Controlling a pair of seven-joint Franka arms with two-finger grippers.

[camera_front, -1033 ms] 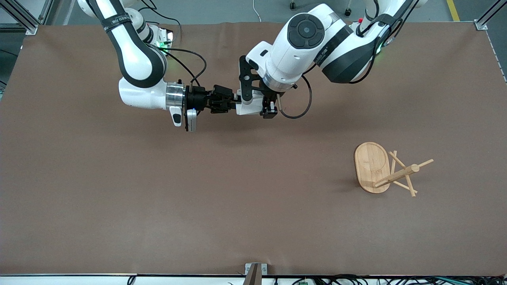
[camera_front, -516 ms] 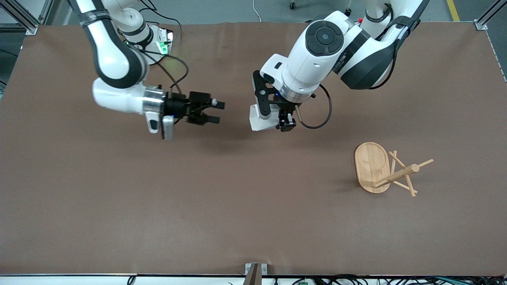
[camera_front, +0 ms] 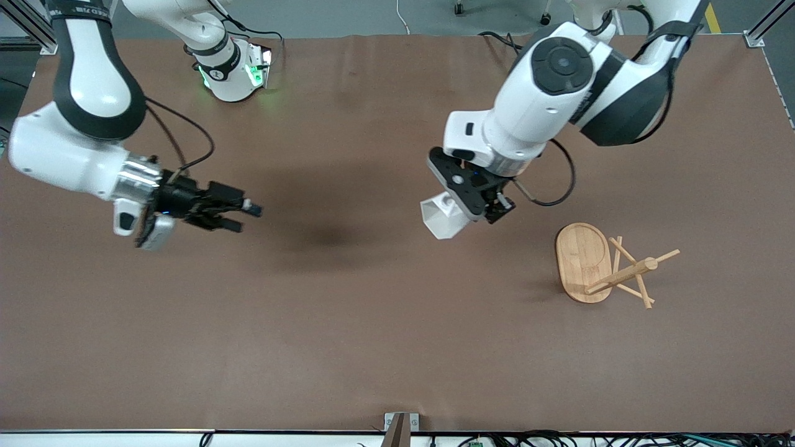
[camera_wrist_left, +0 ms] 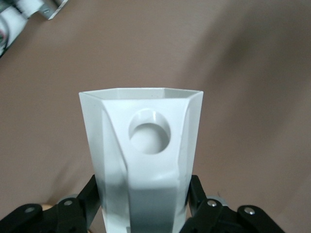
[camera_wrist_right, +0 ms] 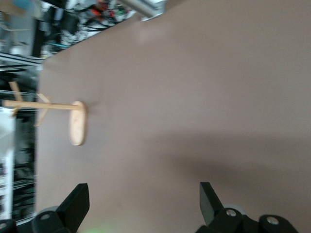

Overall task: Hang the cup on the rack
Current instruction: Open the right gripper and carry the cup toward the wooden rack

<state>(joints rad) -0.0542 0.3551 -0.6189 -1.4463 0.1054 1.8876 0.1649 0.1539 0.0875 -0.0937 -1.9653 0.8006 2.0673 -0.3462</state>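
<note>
Over table (camera_front: 372, 347): left gripper (camera_front: 481, 208) clamps cup (camera_front: 442, 217) | right gripper (camera_front: 245, 214) spread, empty

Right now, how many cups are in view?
1. The cup is held in the shut left gripper, up over the table beside the rack. The right gripper is open and empty.
</note>
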